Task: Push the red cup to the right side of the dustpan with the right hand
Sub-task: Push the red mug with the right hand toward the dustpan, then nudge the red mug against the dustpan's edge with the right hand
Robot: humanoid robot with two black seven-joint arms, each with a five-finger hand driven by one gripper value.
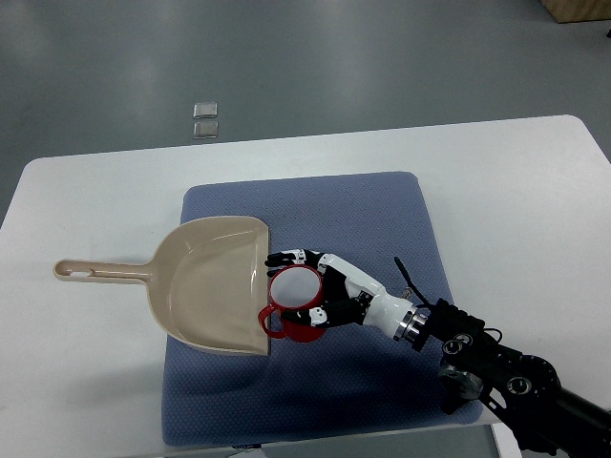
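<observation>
Red cup [296, 307]: upright on blue mat [382, 219], touching dustpan [205, 281] open edge. Right hand [329, 291]: fingers curled around cup. Open mat rightward; white counter [516, 191] beyond.

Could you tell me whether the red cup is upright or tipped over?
Upright: the red cup shows its round open mouth facing up.

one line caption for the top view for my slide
Right hand cups a red cup at the beige dustpan's open edge on a blue mat.
</observation>
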